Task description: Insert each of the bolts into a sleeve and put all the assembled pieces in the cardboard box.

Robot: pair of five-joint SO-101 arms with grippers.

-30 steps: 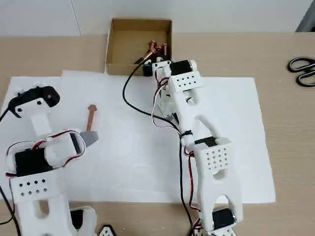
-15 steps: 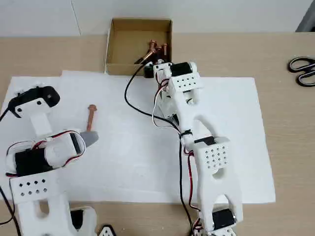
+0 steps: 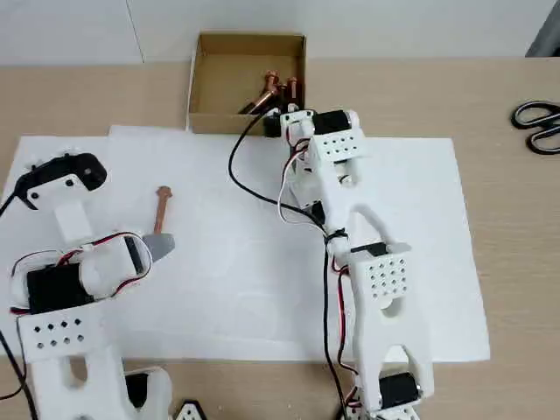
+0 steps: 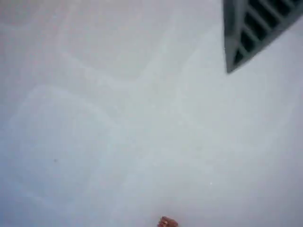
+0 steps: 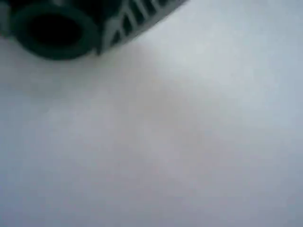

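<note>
High view, cardboard box [image 3: 203, 83]: is sitting open at the far side of the desk [image 3: 87, 96], with its near wall touching the far edge of the white paper sheet [image 3: 227, 289].
Copper pieces [image 3: 269, 90]: are lying bunched together in the box's near right corner; too small to count.
Loose bolt [image 3: 163, 208]: is lying on the sheet, head pointing away from the arms; its copper end is also peeking in at the edge of the left wrist view [image 4: 166, 222].
Left gripper [image 3: 160, 246]: is hanging low over the sheet, its grey tip just beside the bolt's shank end; whether the jaws are released or clenched cannot be told.
Right gripper [image 3: 271, 122]: is sitting at the box's near wall, just beside the copper pieces; the state of the jaws cannot be told.
Scissors [image 3: 538, 124]: are lying on the bare desk, well apart from both arms.
</note>
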